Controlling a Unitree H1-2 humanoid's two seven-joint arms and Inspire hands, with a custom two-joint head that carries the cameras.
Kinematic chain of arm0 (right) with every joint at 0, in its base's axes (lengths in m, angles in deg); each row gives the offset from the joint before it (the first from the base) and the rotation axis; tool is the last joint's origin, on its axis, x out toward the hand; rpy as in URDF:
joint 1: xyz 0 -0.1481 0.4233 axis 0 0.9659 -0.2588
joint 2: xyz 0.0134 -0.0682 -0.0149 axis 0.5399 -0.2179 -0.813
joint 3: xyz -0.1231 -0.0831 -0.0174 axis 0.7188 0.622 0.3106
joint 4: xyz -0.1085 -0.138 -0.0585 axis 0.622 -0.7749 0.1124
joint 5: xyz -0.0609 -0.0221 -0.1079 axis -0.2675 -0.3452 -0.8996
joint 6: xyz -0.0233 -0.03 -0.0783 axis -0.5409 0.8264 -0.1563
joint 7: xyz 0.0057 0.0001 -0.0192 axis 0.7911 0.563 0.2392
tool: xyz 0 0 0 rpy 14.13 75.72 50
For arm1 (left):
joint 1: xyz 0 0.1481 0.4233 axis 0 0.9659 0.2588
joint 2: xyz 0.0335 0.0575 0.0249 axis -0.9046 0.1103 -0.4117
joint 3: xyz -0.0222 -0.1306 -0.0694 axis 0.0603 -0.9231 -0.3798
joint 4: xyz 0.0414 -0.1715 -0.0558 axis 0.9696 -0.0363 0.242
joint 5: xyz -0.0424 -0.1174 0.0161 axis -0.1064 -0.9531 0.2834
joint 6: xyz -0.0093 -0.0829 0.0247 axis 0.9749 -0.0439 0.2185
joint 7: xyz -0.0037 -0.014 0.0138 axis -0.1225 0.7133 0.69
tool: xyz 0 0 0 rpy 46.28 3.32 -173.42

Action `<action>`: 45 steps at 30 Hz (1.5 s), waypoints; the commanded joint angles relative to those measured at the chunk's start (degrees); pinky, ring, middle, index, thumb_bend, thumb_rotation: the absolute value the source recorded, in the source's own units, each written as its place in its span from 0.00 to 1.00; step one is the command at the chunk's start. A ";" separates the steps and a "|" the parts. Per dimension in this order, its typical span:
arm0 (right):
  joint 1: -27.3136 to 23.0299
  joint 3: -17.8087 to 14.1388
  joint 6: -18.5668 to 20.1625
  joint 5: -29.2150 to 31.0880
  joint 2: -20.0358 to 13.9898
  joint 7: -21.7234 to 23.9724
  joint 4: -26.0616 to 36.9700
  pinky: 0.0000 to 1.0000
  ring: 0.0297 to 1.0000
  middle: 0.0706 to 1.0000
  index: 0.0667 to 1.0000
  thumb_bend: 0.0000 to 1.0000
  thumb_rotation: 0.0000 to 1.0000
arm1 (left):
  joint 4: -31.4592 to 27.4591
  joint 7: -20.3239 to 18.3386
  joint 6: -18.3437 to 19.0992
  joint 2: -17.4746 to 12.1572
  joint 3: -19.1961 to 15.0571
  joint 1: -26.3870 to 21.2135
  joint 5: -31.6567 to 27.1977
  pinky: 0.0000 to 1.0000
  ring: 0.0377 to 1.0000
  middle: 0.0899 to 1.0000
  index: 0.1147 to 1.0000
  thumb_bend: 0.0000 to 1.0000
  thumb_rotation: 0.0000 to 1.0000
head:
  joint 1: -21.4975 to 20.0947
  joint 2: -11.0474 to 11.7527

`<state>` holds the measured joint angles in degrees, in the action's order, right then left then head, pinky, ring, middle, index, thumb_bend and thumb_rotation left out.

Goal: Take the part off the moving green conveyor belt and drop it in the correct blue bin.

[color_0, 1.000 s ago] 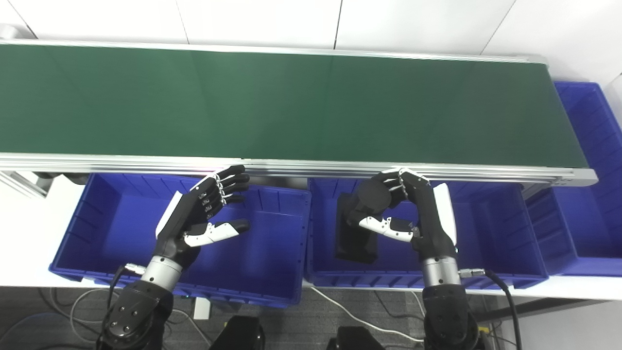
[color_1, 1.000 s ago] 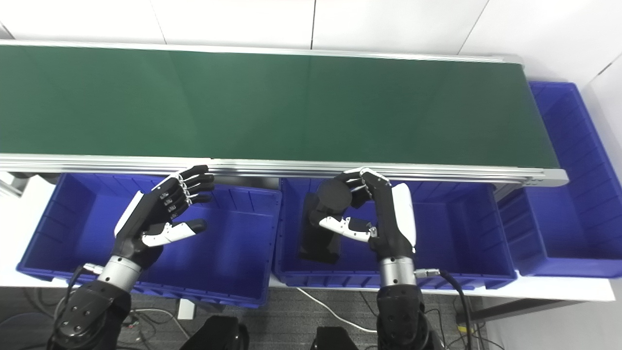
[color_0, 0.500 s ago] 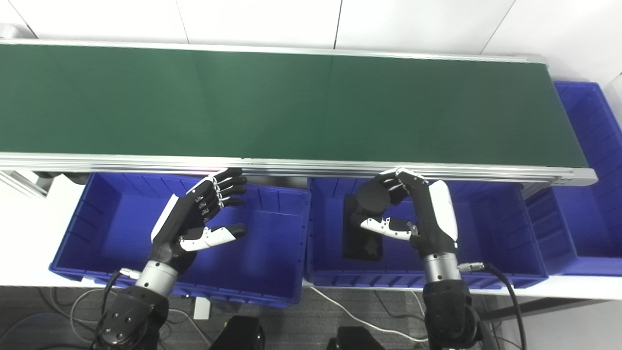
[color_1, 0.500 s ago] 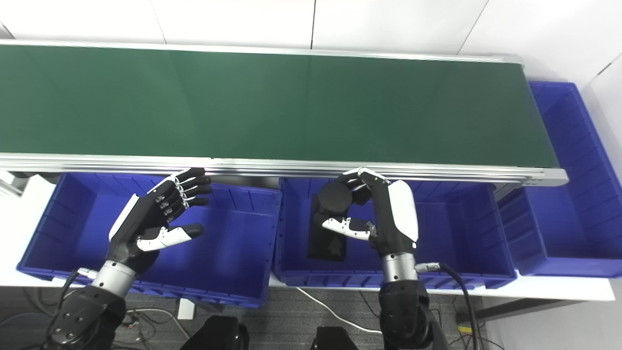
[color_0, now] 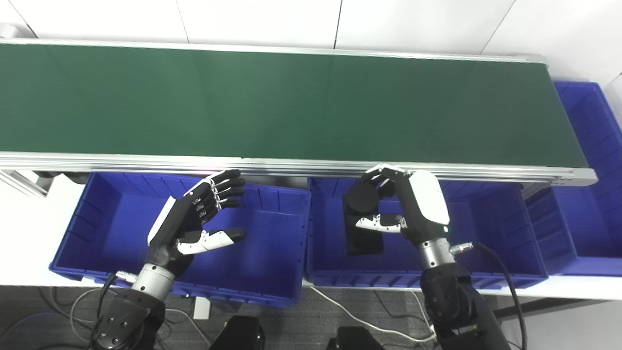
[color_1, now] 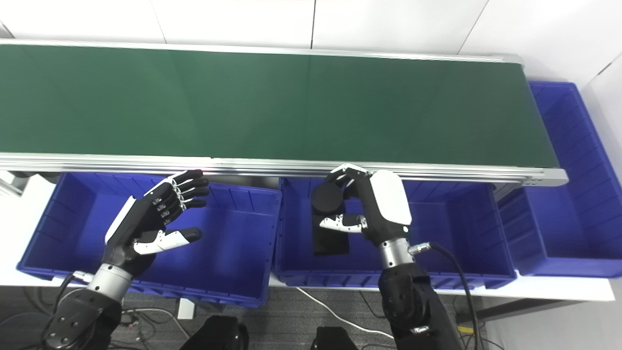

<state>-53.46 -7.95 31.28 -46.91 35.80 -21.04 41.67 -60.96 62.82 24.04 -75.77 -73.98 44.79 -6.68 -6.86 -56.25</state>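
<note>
My right hand (color_0: 403, 206) hangs over the left part of the middle blue bin (color_0: 491, 243), its back turned up, fingers and thumb closed around a black round part (color_0: 362, 198). Below it, above that bin's floor, hangs the same part's black rectangular body (color_0: 363, 238). My left hand (color_0: 197, 214) hovers over the left blue bin (color_0: 112, 228), fingers spread, holding nothing. The green conveyor belt (color_0: 291, 102) runs across the picture behind both bins and carries no part.
A third blue bin (color_0: 590, 160) stands at the belt's right end. The belt's aluminium rail (color_0: 291, 165) runs just beyond my fingertips. Cables lie on the floor below the bins.
My right hand has rolled palm-down and drifted left with the round part. The black rectangular body still hangs above the bin floor. My left hand sank slightly towards me.
</note>
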 commanded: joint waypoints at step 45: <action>-3.24 2.54 4.80 -5.23 -2.93 5.58 -0.06 0.69 0.78 0.83 0.85 1.00 0.44 | -0.06 0.15 -1.39 0.61 0.76 -0.96 1.29 0.73 0.76 0.77 0.78 0.90 0.30 | 4.85 1.17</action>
<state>-56.30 -4.60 35.74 -53.22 33.20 -15.40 38.84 -60.37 62.61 24.26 -75.43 -73.39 44.59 -6.04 -2.03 -55.11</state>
